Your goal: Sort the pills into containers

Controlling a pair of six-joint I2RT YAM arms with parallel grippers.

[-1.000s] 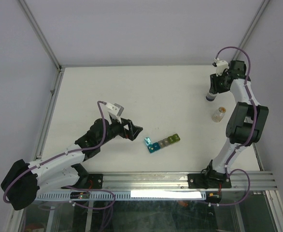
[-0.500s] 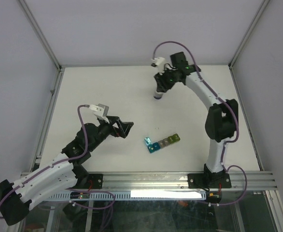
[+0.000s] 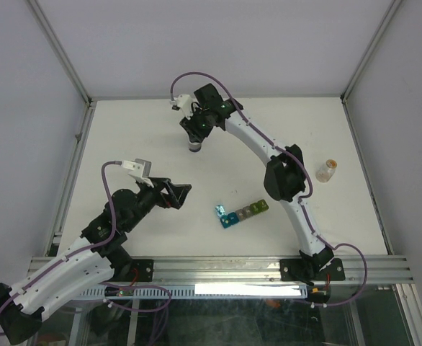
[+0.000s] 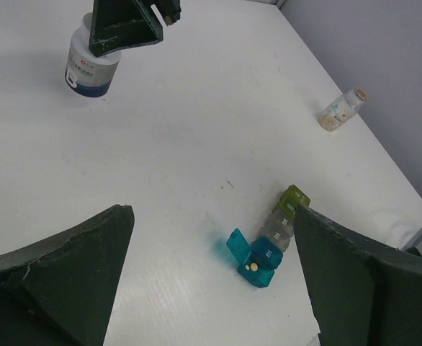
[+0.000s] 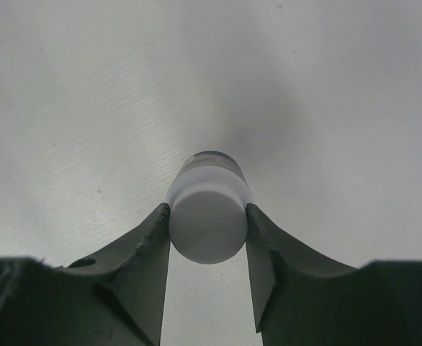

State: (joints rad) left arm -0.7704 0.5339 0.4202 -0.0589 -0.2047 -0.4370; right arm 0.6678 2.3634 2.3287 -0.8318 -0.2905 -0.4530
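1. Centrally, near the front edge, the containers (image 3: pixel 241 213) (image 4: pixel 268 241) lie on the table (image 3: pixel 124 130). The blue end compartment (image 4: pixel 253 267) is flipped open, with one pale pill inside.
2. Left gripper (image 3: pixel 178 193) (image 4: pixel 212 210): spread wide, empty, left of them.
3. Right gripper (image 3: pixel 194 137) (image 5: pixel 208 209): clamped on a white bottle (image 3: pixel 194 146) (image 5: pixel 208 223) at the far centre.

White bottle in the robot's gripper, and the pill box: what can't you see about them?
- white bottle: the right wrist view shows mostly its cap, and the label's writing is too small in the left wrist view.
- containers: shut lids hide what's inside, in every view.
- small clear bottle: too small to tell its contents.
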